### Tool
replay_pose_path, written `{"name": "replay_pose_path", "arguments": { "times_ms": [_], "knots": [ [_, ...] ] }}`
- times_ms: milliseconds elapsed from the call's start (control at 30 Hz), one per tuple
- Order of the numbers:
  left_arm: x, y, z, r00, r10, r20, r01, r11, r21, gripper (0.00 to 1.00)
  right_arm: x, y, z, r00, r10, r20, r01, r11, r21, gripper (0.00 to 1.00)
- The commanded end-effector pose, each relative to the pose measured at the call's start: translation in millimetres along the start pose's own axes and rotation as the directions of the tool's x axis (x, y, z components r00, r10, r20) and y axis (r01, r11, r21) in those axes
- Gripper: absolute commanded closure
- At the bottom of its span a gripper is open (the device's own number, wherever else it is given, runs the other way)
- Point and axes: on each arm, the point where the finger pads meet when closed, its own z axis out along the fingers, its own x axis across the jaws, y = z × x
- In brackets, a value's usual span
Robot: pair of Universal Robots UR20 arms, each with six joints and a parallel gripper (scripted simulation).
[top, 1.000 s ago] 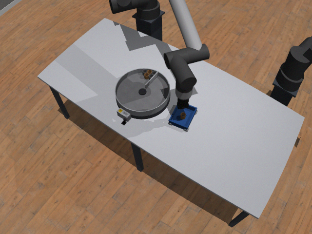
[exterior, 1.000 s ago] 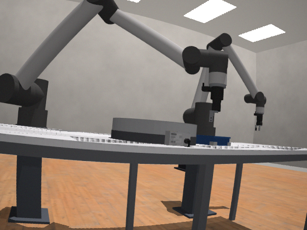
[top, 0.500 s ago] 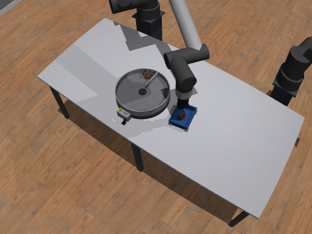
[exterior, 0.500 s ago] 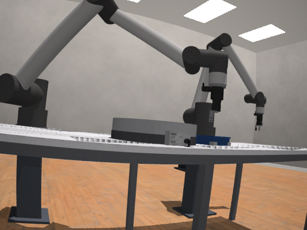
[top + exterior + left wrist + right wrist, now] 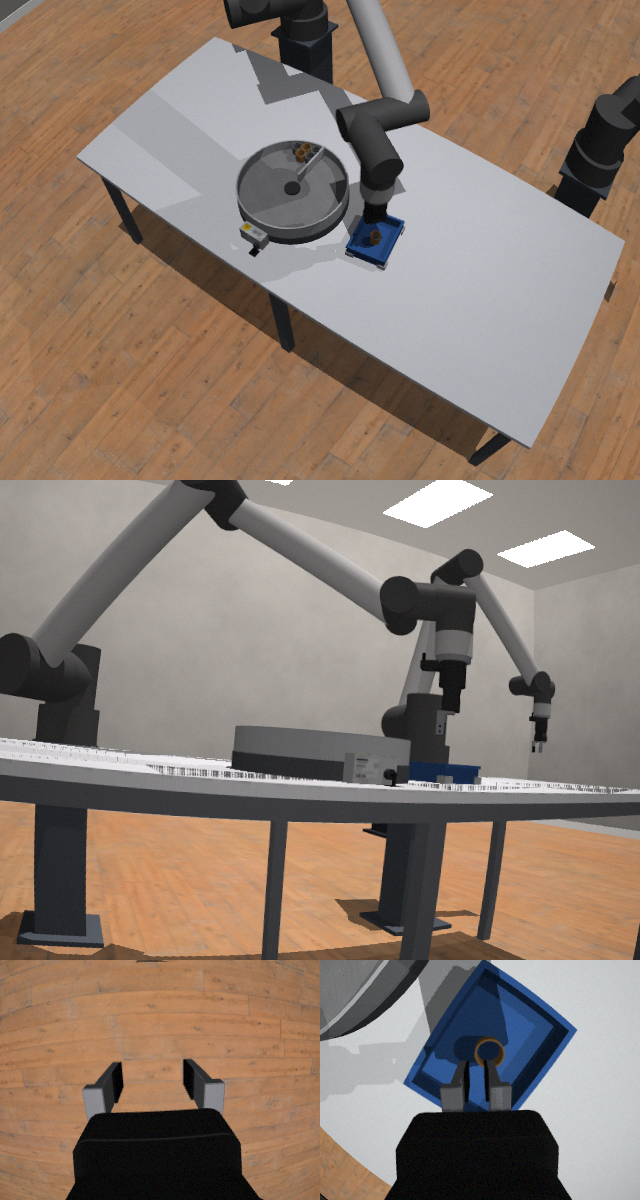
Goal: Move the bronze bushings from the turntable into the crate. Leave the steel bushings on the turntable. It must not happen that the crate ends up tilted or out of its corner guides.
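Observation:
The turntable (image 5: 268, 204) (image 5: 315, 743) holds two bronze bushings (image 5: 306, 148) (image 5: 300, 155) in a cluster with several steel bushings (image 5: 296, 147) (image 5: 309, 155), against its divider bar. The blue crate (image 5: 388, 235) (image 5: 442, 771) (image 5: 519, 1021) looks level between its corner guides (image 5: 382, 265); its far corner is hidden in the top view. One bronze bushing (image 5: 375, 235) is inside the crate. My right gripper (image 5: 442, 730) (image 5: 476, 1072) hangs above the crate, fingers parted by a narrow gap, empty. My left gripper (image 5: 537, 747) (image 5: 152, 1073) is wide open and empty, away from the table over the floor.
A small box (image 5: 253, 235) (image 5: 362, 767) with a yellow mark and a black knob stands at the turntable's outer side. The turntable's raised rim and divider bar (image 5: 310, 164) stand near the bushings. The crate sits close to the turntable.

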Motion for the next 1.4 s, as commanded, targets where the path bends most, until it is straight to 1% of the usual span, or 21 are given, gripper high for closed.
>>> {"name": "replay_pose_path", "arguments": {
  "times_ms": [0,767,833,900,933,1000,1200,1267,1300,1367],
  "knots": [
    [-0.1,0.6,-0.7,1.000,0.000,0.000,0.000,1.000,-0.001,0.00,0.1,0.5,-1.4,1.000,0.000,0.000,0.000,1.000,-0.001,0.62],
    [-0.1,0.6,-0.7,1.000,0.000,0.000,0.000,1.000,-0.001,0.00,0.1,0.5,-1.4,1.000,0.000,0.000,0.000,1.000,-0.001,0.62],
    [-0.1,0.6,-0.7,1.000,0.000,0.000,0.000,1.000,-0.001,0.00,-2.3,-3.8,-1.4,1.000,0.000,0.000,0.000,1.000,-0.001,0.64],
    [-0.1,0.6,-0.7,1.000,0.000,0.000,0.000,1.000,-0.001,0.00,-15.1,-28.0,-1.3,1.000,0.000,0.000,0.000,1.000,-0.001,0.64],
    [-0.1,0.6,-0.7,1.000,0.000,0.000,0.000,1.000,-0.001,0.00,-26.7,-50.1,-1.2,1.000,0.000,0.000,0.000,1.000,-0.001,0.64],
    [-0.1,0.6,-0.7,1.000,0.000,0.000,0.000,1.000,-0.001,0.00,-35.2,-65.8,-1.2,1.000,0.000,0.000,0.000,1.000,-0.001,0.64],
    [-0.1,0.6,-0.7,1.000,0.000,0.000,0.000,1.000,-0.001,0.00,-68.5,-127.3,-1.1,1.000,0.000,0.000,0.000,1.000,-0.001,0.64],
    [-0.1,0.6,-0.7,1.000,0.000,0.000,0.000,1.000,-0.001,0.00,-68.5,-127.3,-1.1,1.000,0.000,0.000,0.000,1.000,-0.001,0.64],
    [-0.1,0.6,-0.7,1.000,0.000,0.000,0.000,1.000,-0.001,0.00,-84.6,-157.3,-1.0,1.000,0.000,0.000,0.000,1.000,-0.001,0.64],
    [-0.1,0.6,-0.7,1.000,0.000,0.000,0.000,1.000,-0.001,0.00,-92.2,-171.1,-1.0,1.000,0.000,0.000,0.000,1.000,-0.001,0.64]
  ]
}}
